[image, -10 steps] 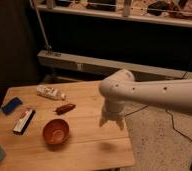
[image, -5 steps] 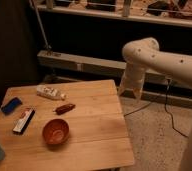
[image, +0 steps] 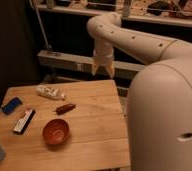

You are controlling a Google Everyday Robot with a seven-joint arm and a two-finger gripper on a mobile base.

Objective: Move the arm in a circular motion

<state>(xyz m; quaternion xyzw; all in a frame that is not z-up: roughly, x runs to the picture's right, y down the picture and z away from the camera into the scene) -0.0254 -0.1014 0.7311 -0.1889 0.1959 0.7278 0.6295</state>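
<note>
Right, we see the arm (image: 139, 42) reaching in from the right, its thick off-white segment filling the near foreground and a slimmer dotted link sweeping up and leftward to a rounded elbow near the top. From that elbow the gripper (image: 103, 74) hangs straight down, ending in two spread fingers. It is partly open, and we see nothing in its hold.

It hovers in the air over the far edge of the wooden table (image: 94, 130), well above the boards. Directly behind the gripper runs a pale shelf rail (image: 69, 60).

Below the gripper and to its left lies a white tube (image: 50, 92) on its side. A little nearer to us than that sits a small reddish-brown bar (image: 64, 108). Farther down from the gripper we have an orange bowl (image: 56, 131), upright. Well off to the left of the gripper lie a blue pad (image: 11, 105) and a black-and-white flat pack (image: 24, 120), close together but apart.
</note>
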